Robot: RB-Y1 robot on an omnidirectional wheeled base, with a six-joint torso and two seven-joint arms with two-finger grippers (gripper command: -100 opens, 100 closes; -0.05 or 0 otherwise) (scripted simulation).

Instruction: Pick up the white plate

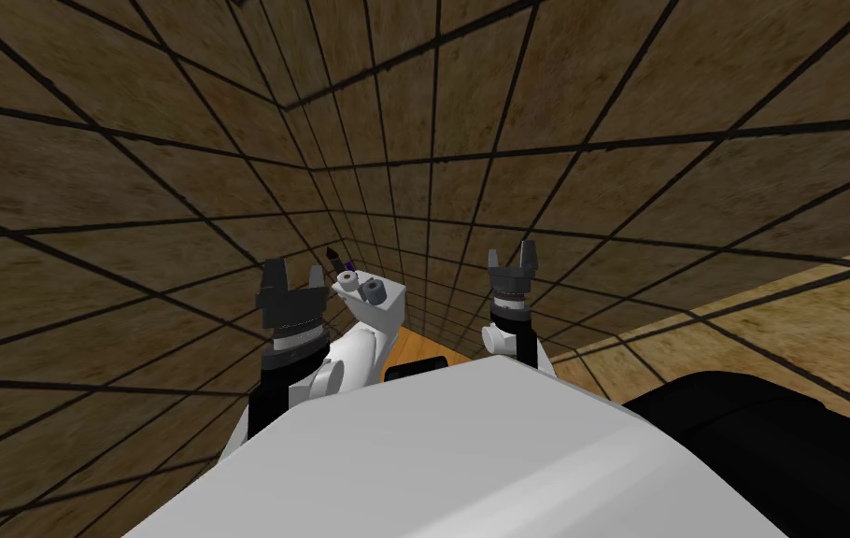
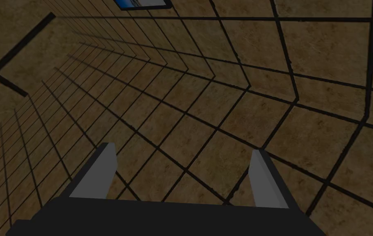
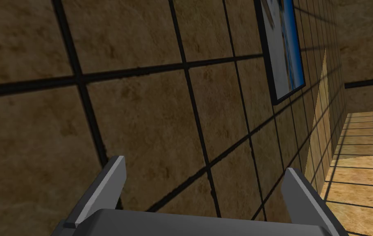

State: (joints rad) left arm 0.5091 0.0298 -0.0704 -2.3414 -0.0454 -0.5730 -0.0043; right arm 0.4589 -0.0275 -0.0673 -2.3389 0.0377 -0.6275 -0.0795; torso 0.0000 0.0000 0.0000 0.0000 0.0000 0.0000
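Both arms are raised in front of me, close to a brown tiled wall (image 1: 432,140). My left gripper (image 1: 295,277) is open, and its wrist view shows its fingers (image 2: 103,164) wide apart with nothing between them. My right gripper (image 1: 511,257) is also open, its fingers (image 3: 114,180) holding nothing. Just beside the left gripper, toward the middle, stands a small white box-like thing (image 1: 386,304). On it are a little grey cup (image 1: 374,292), a white cylinder (image 1: 348,278) and a dark stick with a purple tip (image 1: 337,259).
An orange-brown surface (image 1: 414,350) lies below the white box, between my two arms. The tiled wall bends around me at close range. A lighter tiled floor (image 1: 787,318) opens to the right, with a black area (image 1: 769,411) at the lower right.
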